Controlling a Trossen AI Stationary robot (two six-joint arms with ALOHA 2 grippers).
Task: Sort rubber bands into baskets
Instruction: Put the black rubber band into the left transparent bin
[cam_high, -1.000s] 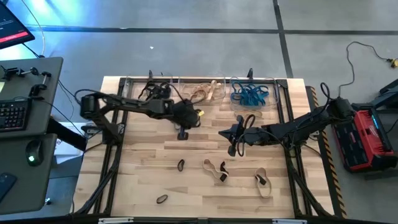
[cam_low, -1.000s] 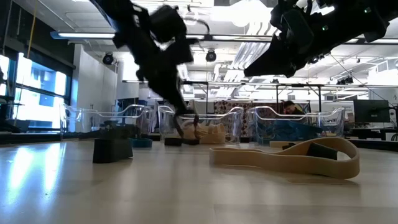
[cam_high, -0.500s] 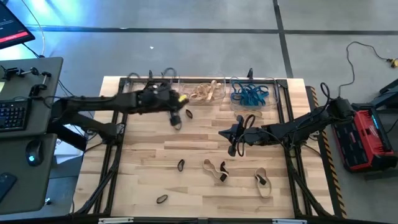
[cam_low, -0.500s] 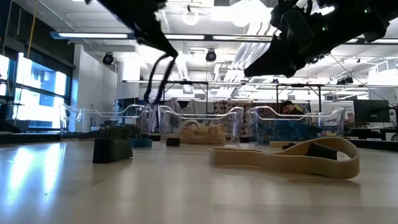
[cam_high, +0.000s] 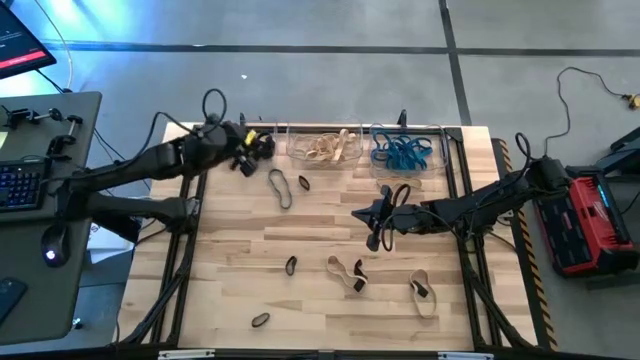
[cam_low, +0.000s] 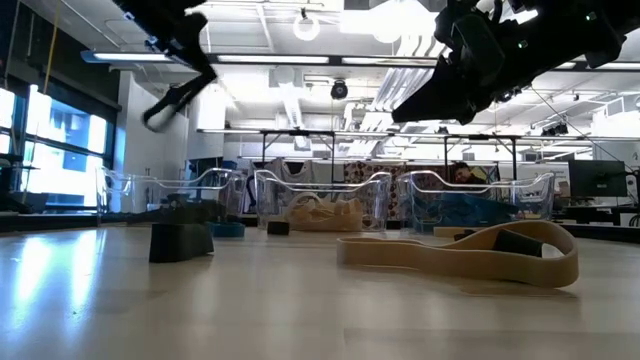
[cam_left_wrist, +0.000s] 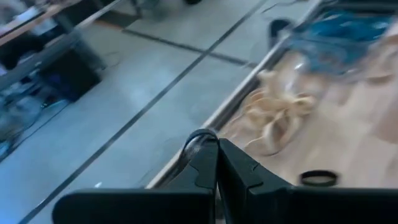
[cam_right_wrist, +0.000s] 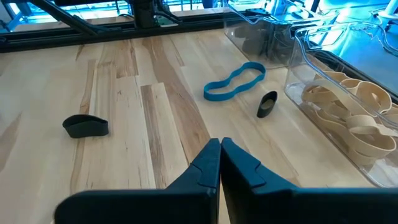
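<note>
High view straight down over table; low view level at tabletop (both share baskets).

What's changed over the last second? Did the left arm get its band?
The left gripper, shut on a black rubber band, has swung up from the table's middle toward the back-left, by the left basket. The right gripper stayed shut above mid-table, and the loose bands lie as before.
</note>
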